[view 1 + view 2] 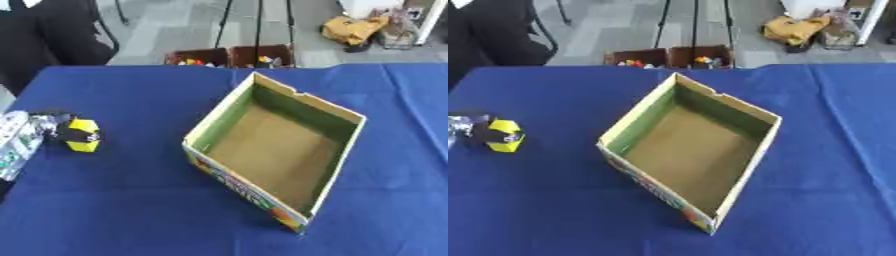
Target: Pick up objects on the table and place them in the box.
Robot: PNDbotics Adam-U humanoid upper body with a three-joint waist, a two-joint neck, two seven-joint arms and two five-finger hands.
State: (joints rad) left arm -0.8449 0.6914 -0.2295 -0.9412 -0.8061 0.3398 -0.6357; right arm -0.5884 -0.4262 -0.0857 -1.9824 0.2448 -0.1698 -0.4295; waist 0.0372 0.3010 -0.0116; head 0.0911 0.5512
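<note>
The left hand (31, 131) is clamped on a yellow-and-black blocky toy (81, 135), ready to carry it rightward to the open cardboard box (332, 172)

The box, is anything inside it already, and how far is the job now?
Nothing looks done: the box shows only its bare brown floor. In hand: the left hand, at the left edge, is at a yellow and black object; whether it grips it cannot be told. Left: bringing that object into the box.
</note>
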